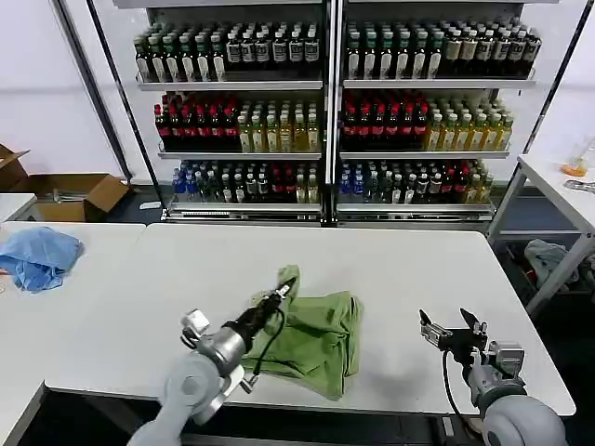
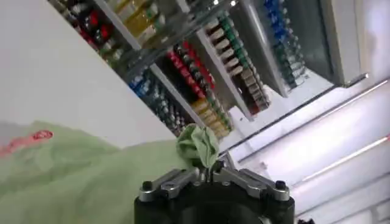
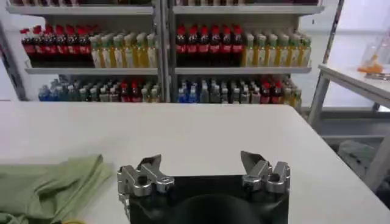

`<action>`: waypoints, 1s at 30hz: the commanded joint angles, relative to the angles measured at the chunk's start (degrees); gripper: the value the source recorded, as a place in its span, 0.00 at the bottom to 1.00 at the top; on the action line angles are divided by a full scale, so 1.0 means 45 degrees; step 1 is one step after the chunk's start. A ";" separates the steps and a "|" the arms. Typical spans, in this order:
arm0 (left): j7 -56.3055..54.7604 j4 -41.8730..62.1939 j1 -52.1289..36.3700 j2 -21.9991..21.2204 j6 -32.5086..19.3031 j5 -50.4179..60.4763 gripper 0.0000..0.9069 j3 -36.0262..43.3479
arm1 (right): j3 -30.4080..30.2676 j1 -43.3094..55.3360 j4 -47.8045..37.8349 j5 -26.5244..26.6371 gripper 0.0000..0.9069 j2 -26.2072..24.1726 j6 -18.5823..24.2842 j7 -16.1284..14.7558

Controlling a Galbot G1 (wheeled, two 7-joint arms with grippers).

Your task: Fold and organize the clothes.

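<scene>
The clothes are one light green shirt (image 1: pixel 316 339) lying crumpled on the white table (image 1: pixel 390 269), near its front edge. My left gripper (image 1: pixel 287 286) is shut on a bunched corner of the shirt (image 2: pixel 196 146) and holds that corner lifted above the rest of the cloth. A red printed graphic (image 2: pixel 24 141) shows on the shirt in the left wrist view. My right gripper (image 1: pixel 449 324) hovers open over bare table to the right of the shirt, its fingers (image 3: pixel 148 165) wide apart with nothing between them. The shirt's edge (image 3: pixel 49 189) lies beside it.
A light blue cloth (image 1: pixel 37 257) lies on the adjoining table at the left. Shelves of bottles (image 1: pixel 325 102) stand behind the table. Cardboard boxes (image 1: pixel 65 190) sit on the floor at far left, and another white table (image 1: pixel 558 186) stands at the right.
</scene>
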 commanded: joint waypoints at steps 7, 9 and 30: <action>-0.0064 0.1737 -0.1195 -0.1409 -0.0173 0.1190 1.00 0.1827 | 0.0019 -0.0013 -0.0041 -0.0010 1.00 -0.0004 -0.0002 -0.0013; 0.0240 0.1640 -0.1168 -0.1411 -0.0141 0.1613 1.00 0.2049 | 0.0018 -0.0018 -0.0071 -0.0009 1.00 -0.0003 0.0005 -0.0011; -0.0447 0.0551 0.0813 0.1577 -0.0435 0.7056 1.00 -0.0326 | -0.0146 0.0203 -0.0170 -0.0042 1.00 -0.0016 0.0051 -0.0042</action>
